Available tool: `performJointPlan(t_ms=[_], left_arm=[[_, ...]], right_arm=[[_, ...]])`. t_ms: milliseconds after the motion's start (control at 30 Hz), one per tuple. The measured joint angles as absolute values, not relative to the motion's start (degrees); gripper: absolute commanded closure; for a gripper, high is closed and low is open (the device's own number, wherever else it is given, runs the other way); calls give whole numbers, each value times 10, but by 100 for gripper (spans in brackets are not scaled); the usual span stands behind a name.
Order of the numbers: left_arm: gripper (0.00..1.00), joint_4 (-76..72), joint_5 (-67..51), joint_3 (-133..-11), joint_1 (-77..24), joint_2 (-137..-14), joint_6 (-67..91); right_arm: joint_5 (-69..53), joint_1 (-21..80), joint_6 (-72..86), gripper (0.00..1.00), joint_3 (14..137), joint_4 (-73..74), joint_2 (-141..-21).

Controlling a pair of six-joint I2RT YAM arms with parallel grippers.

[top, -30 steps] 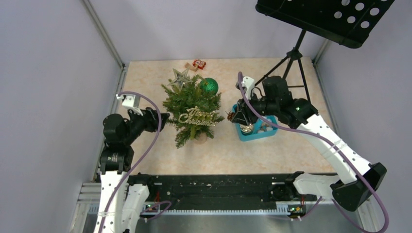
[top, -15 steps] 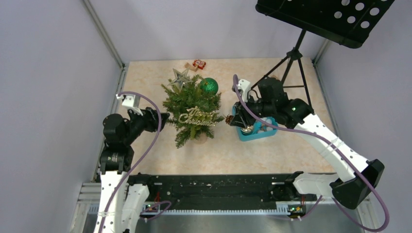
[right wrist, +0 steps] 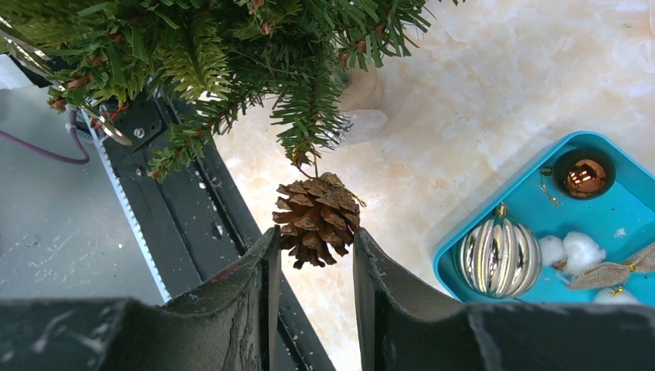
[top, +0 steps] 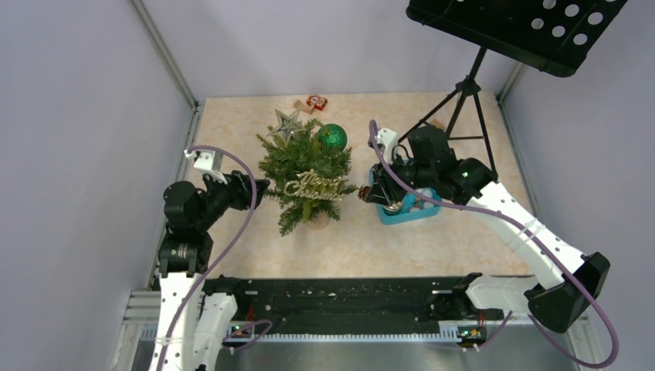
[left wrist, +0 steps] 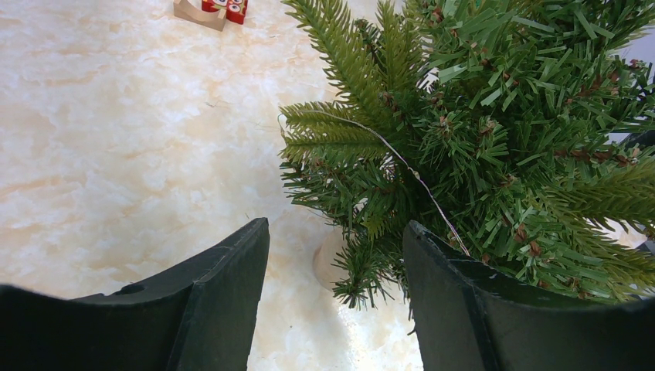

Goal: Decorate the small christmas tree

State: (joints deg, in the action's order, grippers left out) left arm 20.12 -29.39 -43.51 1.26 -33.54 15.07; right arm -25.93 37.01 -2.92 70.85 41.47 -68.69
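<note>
Right fingers (right wrist: pixel 232 309) of ours are closed on a brown pine cone (right wrist: pixel 317 216), held at a low branch tip on the right side of the small christmas tree (top: pixel 307 174), which stands upright on the worktop (top: pixel 232 131). Our left fingers (left wrist: pixel 216 286) stand open at the tree's left side, close to its branches. We see a blue tray (top: pixel 405 216) of ornaments just right of the tree.

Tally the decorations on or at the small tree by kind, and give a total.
Silver star: 1
Green ball: 1
Gold "Merry Christmas" sign: 1
Pine cone, under a branch tip: 1
Total on or at the small christmas tree: 4
</note>
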Motion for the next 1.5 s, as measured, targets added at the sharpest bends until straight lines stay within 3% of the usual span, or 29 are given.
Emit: performJointPlan(t_ms=[1500], left_arm=[[31,201,-294,-435,13,-335,150]], right_arm=[[-196,411,-10,100,713,415,-710]])
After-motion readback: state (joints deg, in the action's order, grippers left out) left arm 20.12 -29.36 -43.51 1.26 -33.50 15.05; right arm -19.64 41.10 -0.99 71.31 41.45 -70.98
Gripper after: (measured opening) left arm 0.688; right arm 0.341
